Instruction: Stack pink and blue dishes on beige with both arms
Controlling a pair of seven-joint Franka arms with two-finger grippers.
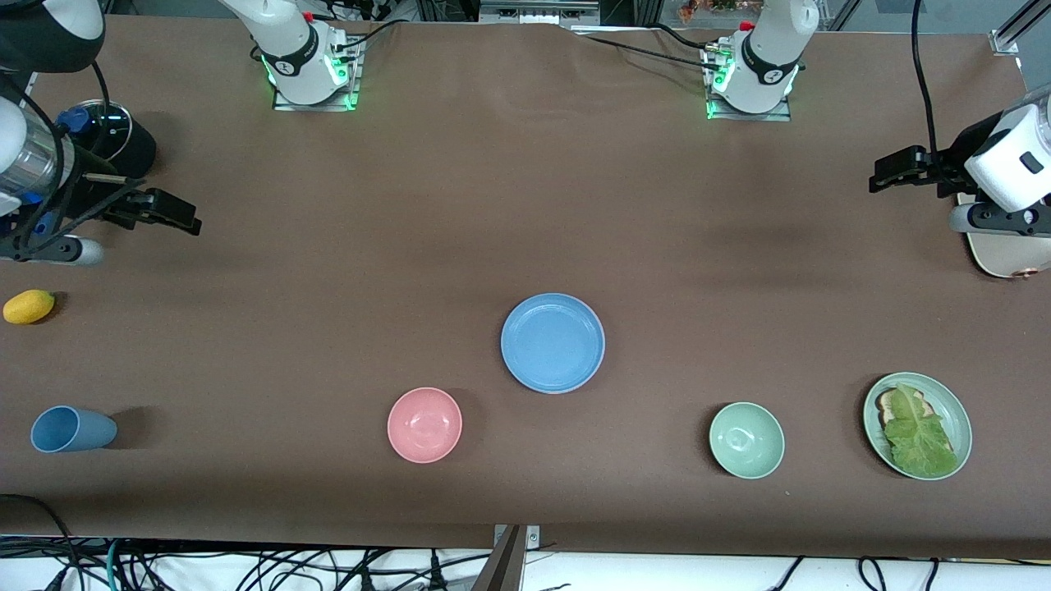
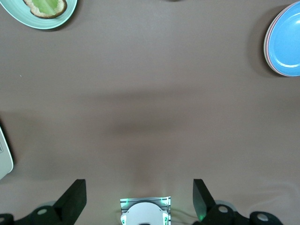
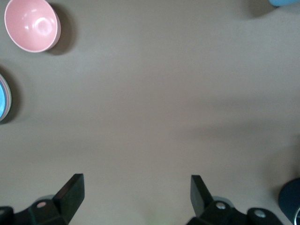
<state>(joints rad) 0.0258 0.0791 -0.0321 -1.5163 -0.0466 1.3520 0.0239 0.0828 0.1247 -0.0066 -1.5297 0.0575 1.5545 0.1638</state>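
Note:
The blue dish (image 1: 553, 343) lies at the table's middle. In the left wrist view the blue dish (image 2: 287, 40) has a pink rim (image 2: 266, 44) showing under its edge, so it rests on the pink dish. A beige dish is hidden from me. The blue dish's edge (image 3: 2, 97) also shows in the right wrist view. My left gripper (image 1: 883, 176) hangs open and empty over the left arm's end of the table, its jaws (image 2: 139, 197) wide apart. My right gripper (image 1: 176, 215) waits open and empty over the right arm's end, its jaws (image 3: 137, 194) wide apart too.
A pink bowl (image 1: 424, 424), a green bowl (image 1: 746, 440) and a mint plate with lettuce (image 1: 917, 424) sit near the front edge. A blue tumbler (image 1: 72, 429) stands upright by a yellow fruit (image 1: 29, 306). A dark round container (image 1: 115, 135) and a beige board (image 1: 1006, 258) sit at the ends.

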